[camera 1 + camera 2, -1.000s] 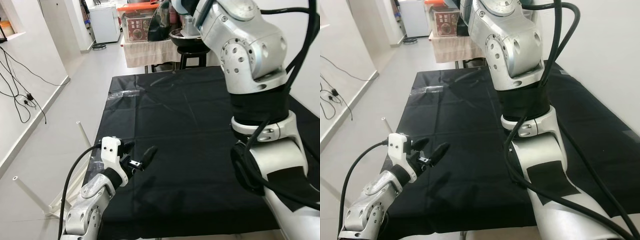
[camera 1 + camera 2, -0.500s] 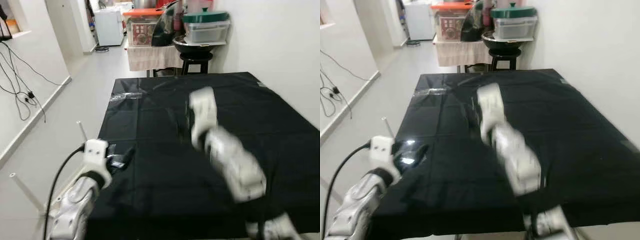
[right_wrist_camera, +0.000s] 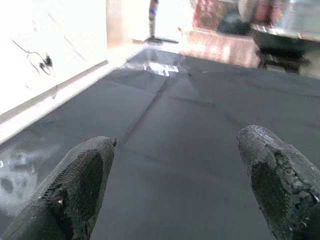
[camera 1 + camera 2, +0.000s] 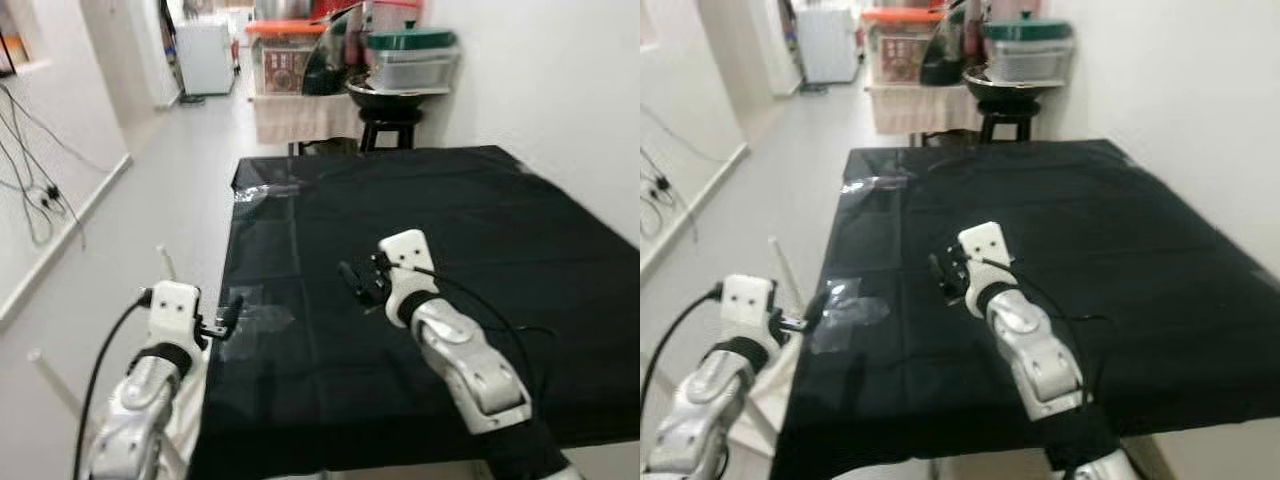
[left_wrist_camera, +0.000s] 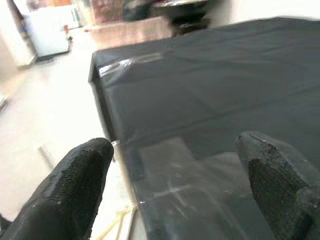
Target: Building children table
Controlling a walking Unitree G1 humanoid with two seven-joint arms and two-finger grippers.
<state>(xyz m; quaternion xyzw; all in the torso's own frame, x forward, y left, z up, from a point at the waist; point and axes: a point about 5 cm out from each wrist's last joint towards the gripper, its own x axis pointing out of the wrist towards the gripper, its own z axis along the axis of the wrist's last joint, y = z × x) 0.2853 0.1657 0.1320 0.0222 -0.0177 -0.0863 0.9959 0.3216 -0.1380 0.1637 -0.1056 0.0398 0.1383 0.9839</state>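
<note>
A small white table lies upturned on the floor left of the big table; one thin white leg (image 4: 165, 263) sticks up and another leg (image 4: 46, 367) stands nearer me. My left gripper (image 4: 225, 317) hangs open at the left edge of the black-covered table (image 4: 480, 230), above the white piece, holding nothing. In the left wrist view its two black fingertips (image 5: 82, 172) straddle that edge. My right gripper (image 4: 357, 282) hovers open over the middle of the black cloth, also holding nothing; its pads (image 3: 85, 175) show wide apart.
Clear tape patches (image 4: 256, 318) shine on the cloth near the left edge, and another patch (image 4: 265, 190) at the far left corner. Behind the table stand a stool with a bowl (image 4: 385, 95), storage boxes (image 4: 280, 55) and a white fridge (image 4: 205, 55). Cables (image 4: 40, 190) hang on the left wall.
The view has shifted. My right arm swung down from close before the camera to low over the table. My left gripper moved left to the table's edge.
</note>
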